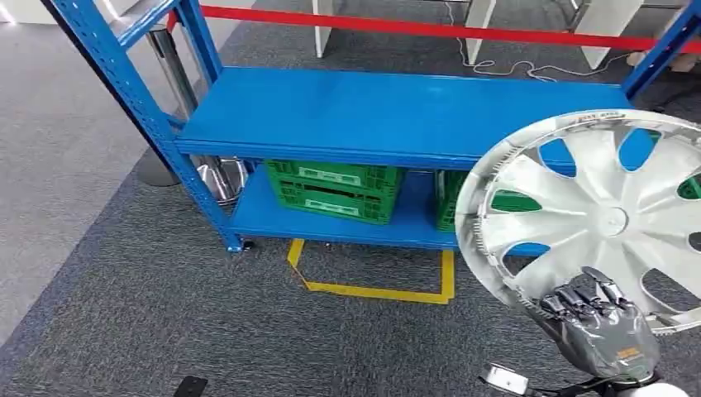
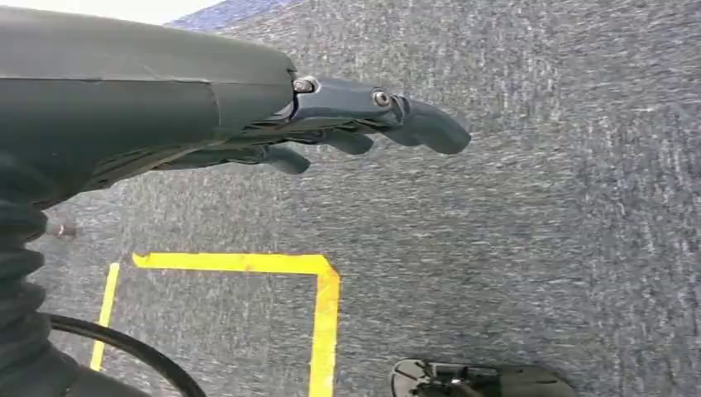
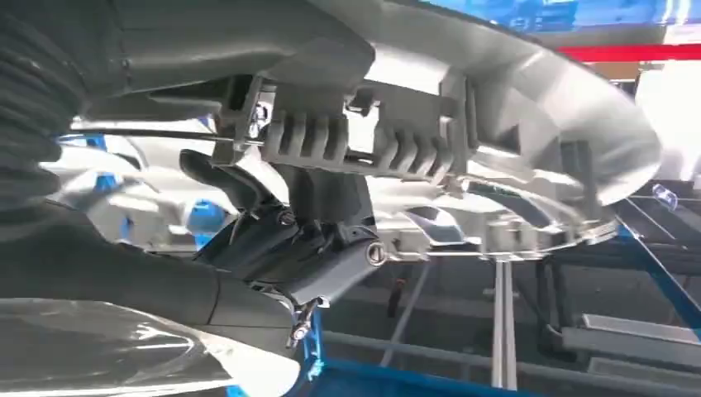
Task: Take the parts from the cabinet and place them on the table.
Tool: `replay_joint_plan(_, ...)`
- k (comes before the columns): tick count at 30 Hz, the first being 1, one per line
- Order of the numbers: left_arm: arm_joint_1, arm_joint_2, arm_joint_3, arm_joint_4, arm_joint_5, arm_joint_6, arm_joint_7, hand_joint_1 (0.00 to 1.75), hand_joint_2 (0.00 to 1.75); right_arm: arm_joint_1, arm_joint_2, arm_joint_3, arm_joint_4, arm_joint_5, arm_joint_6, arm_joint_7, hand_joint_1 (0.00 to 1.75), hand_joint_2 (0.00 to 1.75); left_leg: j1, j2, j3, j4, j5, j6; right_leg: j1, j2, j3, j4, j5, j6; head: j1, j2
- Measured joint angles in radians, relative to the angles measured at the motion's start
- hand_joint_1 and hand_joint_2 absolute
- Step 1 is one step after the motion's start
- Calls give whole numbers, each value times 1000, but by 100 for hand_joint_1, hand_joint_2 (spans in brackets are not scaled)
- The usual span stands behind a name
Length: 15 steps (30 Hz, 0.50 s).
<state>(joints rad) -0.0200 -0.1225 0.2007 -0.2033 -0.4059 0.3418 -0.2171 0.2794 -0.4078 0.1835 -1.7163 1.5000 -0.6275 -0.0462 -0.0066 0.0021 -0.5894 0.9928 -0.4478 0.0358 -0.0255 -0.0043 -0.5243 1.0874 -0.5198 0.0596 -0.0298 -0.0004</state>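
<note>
Blue rack (image 1: 388,112) fills the head view, top shelf bare, green crates (image 1: 335,190) on the bottom shelf, so it reads as the cabinet the parts come from. Yellow tape (image 1: 372,289) on the carpet in front of it likely marks a standing spot. Hubcap (image 1: 595,219), silver and spoked, is up off the shelf in front of the rack's right end, face tilted toward the camera, gripped at its lower rim by the right hand (image 1: 599,318); holding it by the edge keeps the wide disc clear of the body for carrying. Right wrist view shows the fingers (image 3: 248,178) hooked round the ribbed back of the rim, closed on it. Left hand (image 2: 347,124) hangs over carpet, fingers loosely apart, holding nothing, probably spare since one hand manages the cap. No table in sight, so pick looks done and carry is pending.
</note>
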Motion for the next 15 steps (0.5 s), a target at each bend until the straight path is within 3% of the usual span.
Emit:
replay_joint_plan(1,0,0,0,0,0,0,0,0,175,-4,0,0,0,-1,0,1,175,175,-6,-1,-7,8,2,-5,2,1,57,-77,-29,0,2,0)
replay_joint_plan(2,0,-1,1,0,0,0,0,0,175,-4,0,-1,0,-1,0,1,175,175,-8,-1,-14,15,8,-11,3,6,68,-104,-37,-11,0,0)
replay_joint_plan(4,0,0,1,0,0,0,0,0,175,-1,0,0,0,-1,1,1,175,175,-8,-4,-25,20,22,-20,6,6,52,-99,-39,-17,0,0)
replay_joint_plan(5,1,0,2,0,0,1,0,0,175,2,0,0,0,0,1,1,175,175,-9,-8,-29,22,26,-25,2,2,47,-100,-34,-25,1,0)
replay_joint_plan(6,2,3,2,0,0,1,0,0,175,1,0,1,0,1,2,1,175,175,-6,-8,-35,30,13,-32,-2,-5,44,-101,-29,-33,1,0)
replay_joint_plan(7,2,3,2,0,-1,1,0,0,175,2,0,0,0,2,2,2,175,175,-5,-6,-46,58,-19,-41,-2,-9,40,-101,-25,-40,-6,0)
replay_joint_plan(10,3,1,2,0,-5,1,0,0,175,3,0,1,0,5,5,5,175,175,4,-6,-123,286,-144,-55,2,-32,26,-100,-16,-55,-9,0)
replay_joint_plan(11,4,1,2,0,-6,1,1,0,175,3,0,1,0,5,7,6,175,175,6,-6,-131,325,-154,-56,3,-40,23,-99,-14,-55,-9,0)
replay_joint_plan(12,5,1,2,0,-8,1,2,0,175,3,0,1,0,7,9,10,175,175,6,-6,-121,321,-141,-54,4,-47,21,-99,-13,-56,-9,0)
replay_joint_plan(13,5,1,2,0,-11,1,2,0,175,3,0,1,0,8,10,11,175,175,6,-5,-95,282,-112,-52,5,-55,20,-98,-13,-56,-9,0)
replay_joint_plan(15,5,1,2,0,-14,2,2,0,175,3,0,1,0,9,12,13,175,175,3,15,5,106,-33,-38,7,-73,23,-98,-13,-55,-9,0)
